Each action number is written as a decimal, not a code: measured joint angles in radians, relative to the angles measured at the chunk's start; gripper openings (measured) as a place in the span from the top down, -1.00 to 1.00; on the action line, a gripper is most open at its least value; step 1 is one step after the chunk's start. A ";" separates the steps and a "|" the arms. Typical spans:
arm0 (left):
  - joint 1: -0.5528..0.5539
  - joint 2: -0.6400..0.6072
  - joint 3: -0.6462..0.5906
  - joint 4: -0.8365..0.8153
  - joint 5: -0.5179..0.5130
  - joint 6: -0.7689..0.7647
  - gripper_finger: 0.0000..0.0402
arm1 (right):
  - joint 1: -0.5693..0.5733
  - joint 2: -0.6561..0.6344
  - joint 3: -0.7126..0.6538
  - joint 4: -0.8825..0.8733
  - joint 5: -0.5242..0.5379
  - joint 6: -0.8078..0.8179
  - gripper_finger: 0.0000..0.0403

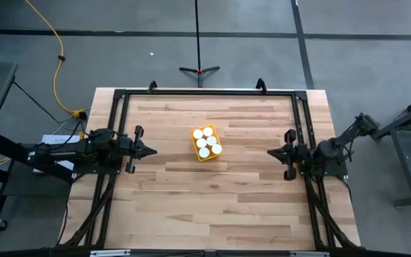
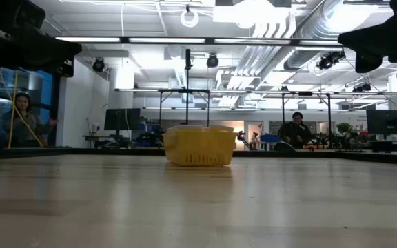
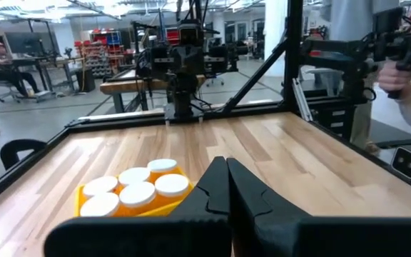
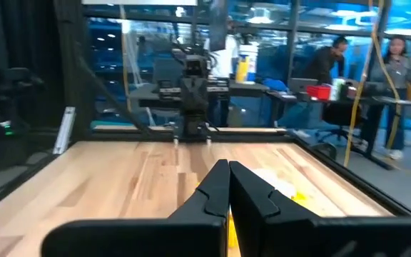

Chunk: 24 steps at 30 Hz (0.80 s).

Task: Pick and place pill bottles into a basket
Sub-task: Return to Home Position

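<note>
Facing: my left gripper (image 1: 150, 150) and my right gripper (image 1: 271, 152) point at each other across the wooden table (image 1: 191, 214), each raised above it with fingers pressed together.
Pill bottles (image 1: 207, 143): six small bottles with round white caps and orange-tinted bodies, standing upright in two rows of three.
Basket (image 2: 198, 153): bright yellow, rectangular, low-walled, holding all six bottles; it sits on the table between my grippers, apart from both, a little nearer my left.
Room beyond: people (image 2: 296, 129) sit at desks.

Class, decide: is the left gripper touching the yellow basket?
Apart. The high view shows bare table between the left gripper and the basket.
</note>
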 joint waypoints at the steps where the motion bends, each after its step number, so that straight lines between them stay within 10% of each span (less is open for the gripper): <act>1: 0.000 0.000 0.000 0.000 -0.001 0.001 0.88 | -0.007 0.000 0.000 0.002 -0.024 -0.007 1.00; 24: 0.000 0.000 0.005 -0.018 -0.053 0.050 0.88 | -0.529 0.000 0.000 -0.024 -0.471 0.030 1.00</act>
